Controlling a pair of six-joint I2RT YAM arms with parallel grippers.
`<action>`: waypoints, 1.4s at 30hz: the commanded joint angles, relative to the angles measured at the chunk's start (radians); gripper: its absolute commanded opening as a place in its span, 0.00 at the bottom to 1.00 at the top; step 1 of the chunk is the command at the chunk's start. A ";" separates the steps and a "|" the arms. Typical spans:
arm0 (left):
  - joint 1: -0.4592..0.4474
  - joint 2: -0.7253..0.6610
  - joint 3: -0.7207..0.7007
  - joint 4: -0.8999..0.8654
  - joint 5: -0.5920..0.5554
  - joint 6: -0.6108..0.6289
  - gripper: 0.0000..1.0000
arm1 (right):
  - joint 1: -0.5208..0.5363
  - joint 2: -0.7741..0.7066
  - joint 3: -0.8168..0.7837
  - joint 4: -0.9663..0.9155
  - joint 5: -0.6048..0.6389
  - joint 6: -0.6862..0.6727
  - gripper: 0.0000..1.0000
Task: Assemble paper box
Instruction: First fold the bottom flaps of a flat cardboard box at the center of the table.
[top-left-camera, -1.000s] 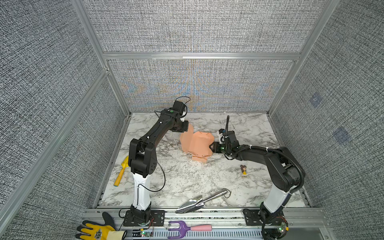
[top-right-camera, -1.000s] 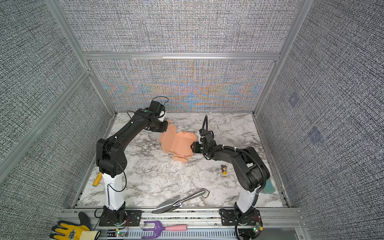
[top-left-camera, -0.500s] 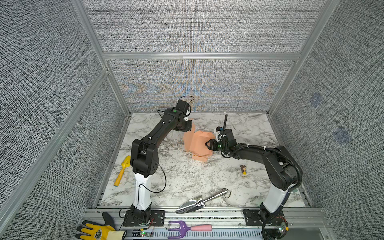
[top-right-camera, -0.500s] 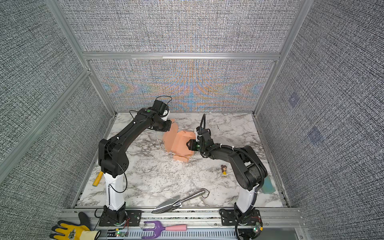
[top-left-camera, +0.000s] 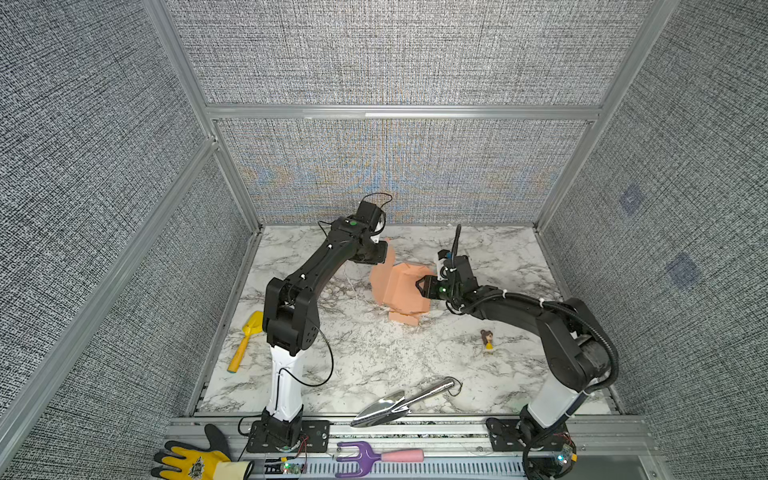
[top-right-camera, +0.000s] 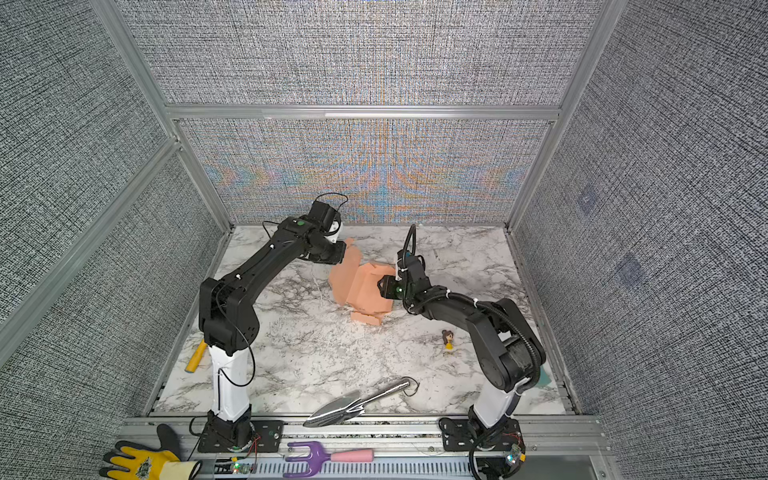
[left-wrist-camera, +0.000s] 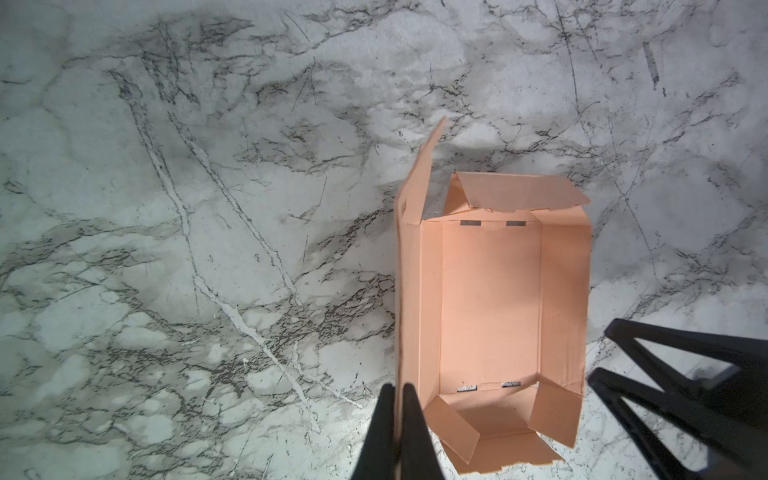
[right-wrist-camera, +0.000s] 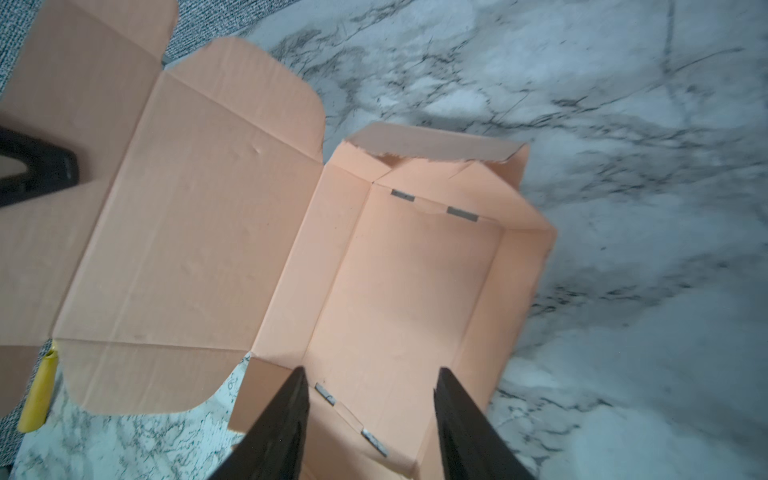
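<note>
Pinching the raised lid, left claw stays clenched on the box at the middle of the table; right claw, jaws apart and apparently empty, has slid in over it, probably to square its walls next.

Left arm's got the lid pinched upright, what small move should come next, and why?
Probably bring the right gripper to the end flap and roll it over the corner flaps toward the slots. Its jaws are open, that flap lies outward, and the left gripper holds the lid clear.
</note>
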 joint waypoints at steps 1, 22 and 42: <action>-0.001 0.007 0.012 -0.009 -0.009 -0.001 0.00 | -0.020 0.005 -0.007 -0.075 0.064 0.020 0.51; -0.023 0.029 0.067 -0.003 0.038 -0.015 0.00 | -0.040 0.120 0.017 0.071 -0.086 0.115 0.51; -0.071 0.023 0.089 0.017 0.083 -0.025 0.00 | -0.002 0.173 0.152 -0.110 0.024 0.055 0.51</action>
